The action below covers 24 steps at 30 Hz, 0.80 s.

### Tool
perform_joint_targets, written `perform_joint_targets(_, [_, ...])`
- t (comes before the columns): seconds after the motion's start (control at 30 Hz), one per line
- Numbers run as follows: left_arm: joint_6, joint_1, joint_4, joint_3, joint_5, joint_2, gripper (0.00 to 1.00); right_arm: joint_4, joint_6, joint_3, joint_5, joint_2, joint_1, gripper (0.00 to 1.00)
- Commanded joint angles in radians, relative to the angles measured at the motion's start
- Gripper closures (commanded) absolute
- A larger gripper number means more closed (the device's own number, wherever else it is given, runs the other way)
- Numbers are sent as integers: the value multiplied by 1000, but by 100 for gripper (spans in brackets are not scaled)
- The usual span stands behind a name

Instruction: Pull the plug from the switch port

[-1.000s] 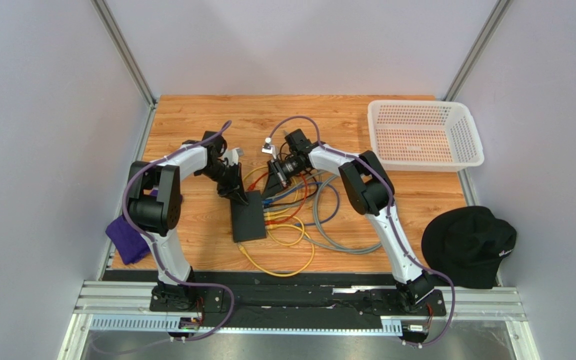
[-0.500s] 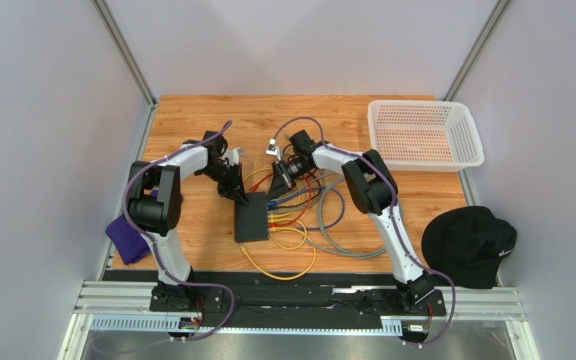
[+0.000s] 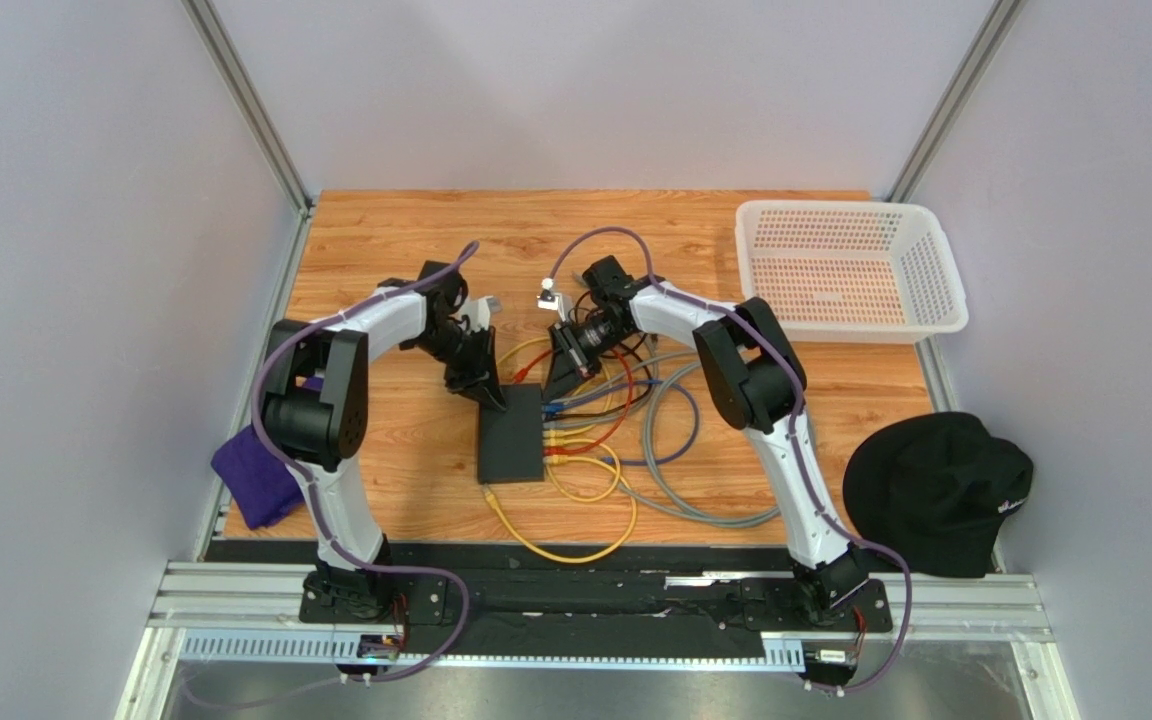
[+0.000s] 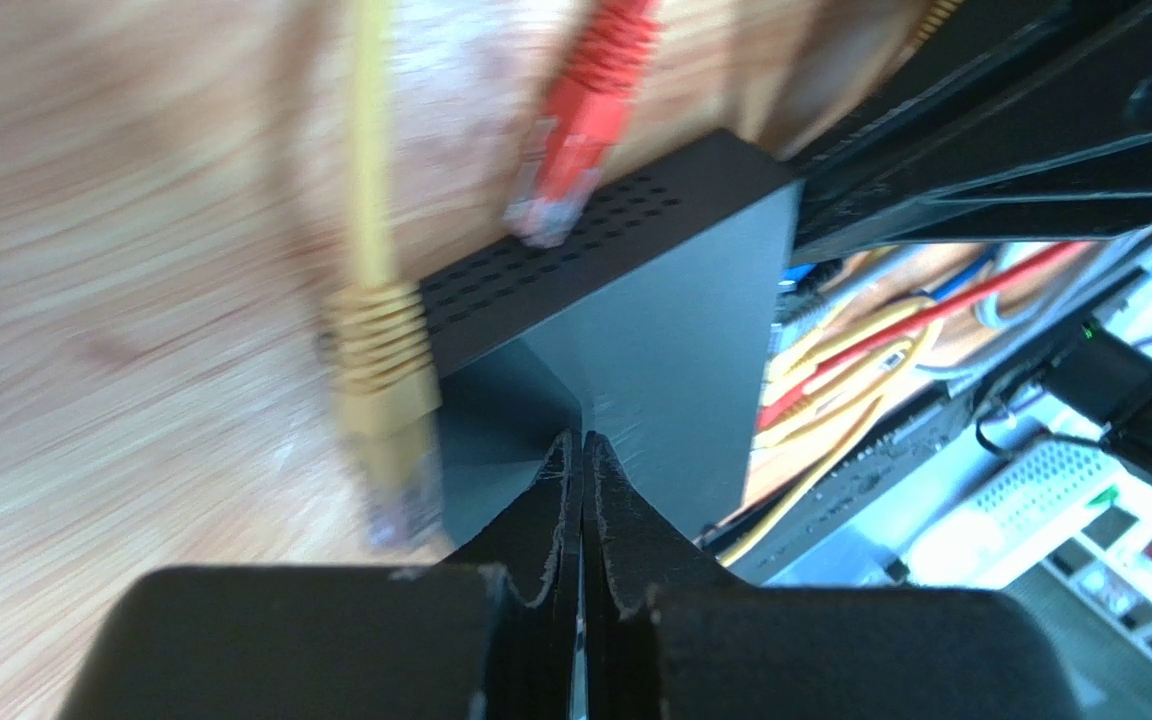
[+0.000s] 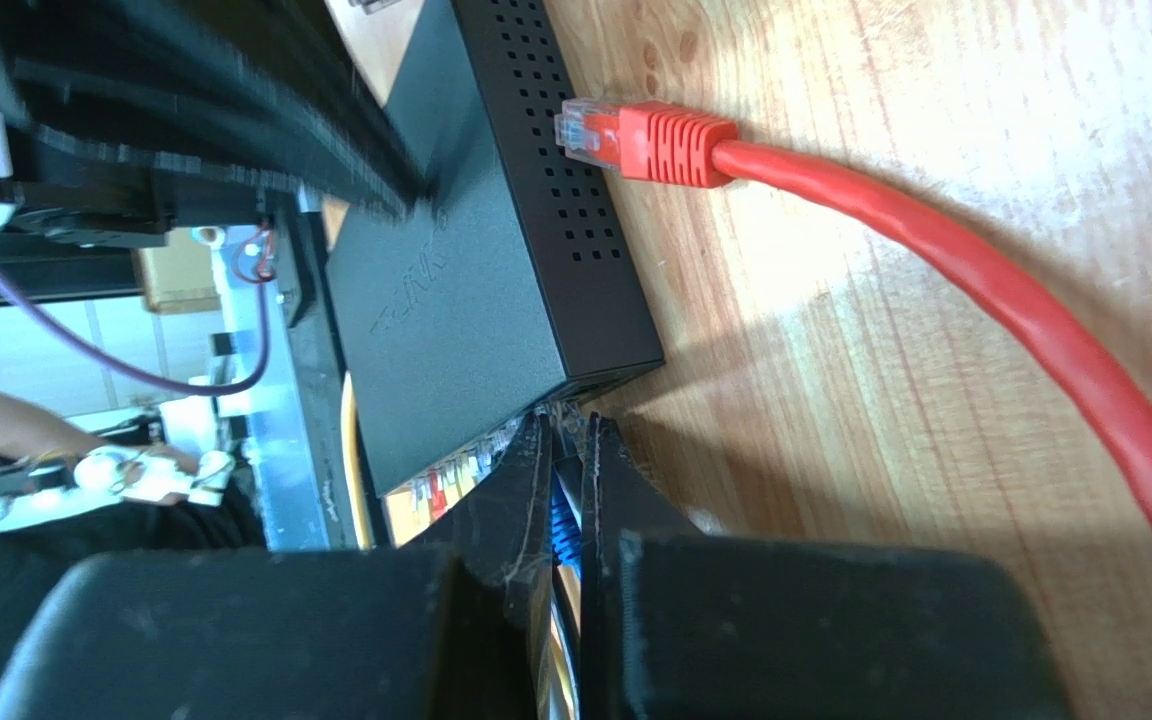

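Observation:
The switch [image 3: 510, 434] is a flat black box on the wooden table, with several cables in the sockets along its right edge. My left gripper [image 3: 488, 395] is shut and empty, its tips resting on the far left part of the switch's top [image 4: 657, 315]. My right gripper [image 3: 555, 387] is at the far end of the socket row, shut on a blue plug [image 5: 563, 525] at the switch's corner [image 5: 462, 285]. A loose red plug [image 5: 650, 140] lies against the switch's far side. It also shows in the left wrist view [image 4: 582, 135], beside a loose yellow plug [image 4: 384, 398].
Yellow, red, blue and grey cables [image 3: 642, 435] loop on the table right of the switch. A white basket [image 3: 850, 270] stands at the back right. A black cap [image 3: 940, 492] lies at the front right and a purple cloth [image 3: 252, 473] at the front left.
The switch, both grippers and the cable loops have shifted a little to the right. Both grippers stay shut.

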Motion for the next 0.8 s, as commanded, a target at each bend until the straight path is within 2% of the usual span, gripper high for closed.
perform_joint_targets(0.0, [39,-63,38,4,-73,32,100,-42,-96,-7,356,-24,-10,100])
perform_joint_targets(0.13, [57,-68,26,34,-161,-34,100,-83,-108,13,412,-35,-8,100])
perform_joint_targets(0.27, [36,-68,44,28,-69,-78,100,-82,-107,-16,369,-50,-7,100])
perform_joint_targets(0.47, [7,-89,55,-24,8,24,100,-102,-120,-8,335,-47,-8,100])
perform_joint_targets(0.6, [-2,-89,35,5,-24,92,100,-128,-128,28,350,-38,-16,100])
perform_joint_targets(0.77, [7,-91,-3,51,-60,164,100,-327,-192,197,432,31,-19,100])
